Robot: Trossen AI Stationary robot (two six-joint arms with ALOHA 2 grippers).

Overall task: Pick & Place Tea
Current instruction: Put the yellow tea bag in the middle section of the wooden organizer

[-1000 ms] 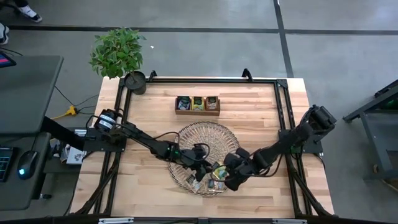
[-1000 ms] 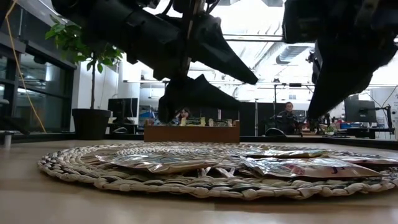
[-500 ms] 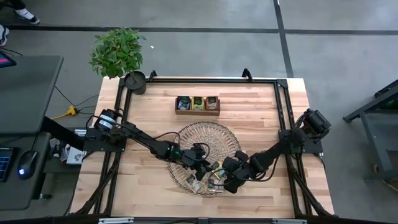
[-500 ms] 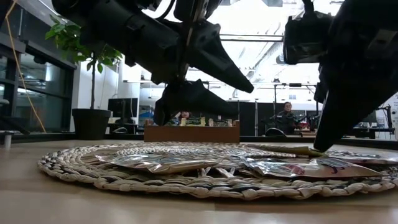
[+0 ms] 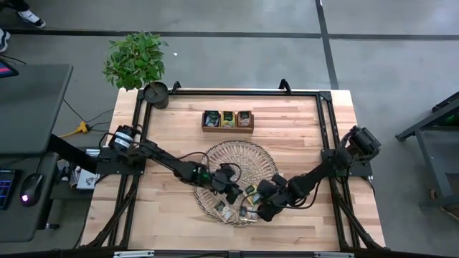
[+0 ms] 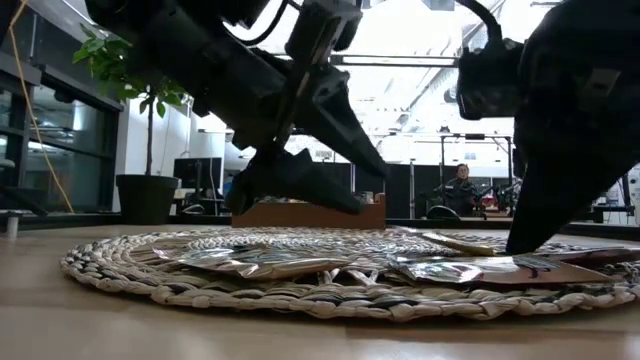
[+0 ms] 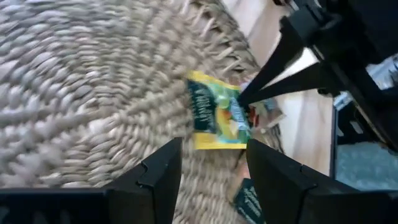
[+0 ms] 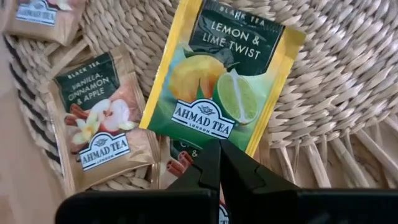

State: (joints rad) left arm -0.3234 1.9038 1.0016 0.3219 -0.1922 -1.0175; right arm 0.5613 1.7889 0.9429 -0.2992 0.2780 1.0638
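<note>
On the near edge of the round woven tray [image 5: 239, 154], the right hand [image 5: 252, 210] comes in low with its two fingers pressed together, their tips at the edge of a yellow lemon-and-lime sachet [image 8: 219, 78]; whether the foil is pinched between them cannot be told. Just beside that sachet on the tray lies a tan vanilla, cinnamon and apple sachet [image 8: 102, 124], with a few other sachets [image 5: 228, 208] scattered near the tray's front rim. A little farther in over the tray, the left hand [image 5: 234, 188] hovers with its fingers [image 7: 157, 174] partly open and nothing between them, the yellow sachet lying on the weave beyond them. Past the tray, toward the far side of the surface [image 5: 301, 122], stands a wooden box [image 5: 227, 120] with three compartments, each holding sachets. Beyond that, at the surface's far left corner, is a potted plant [image 5: 138, 63].
</note>
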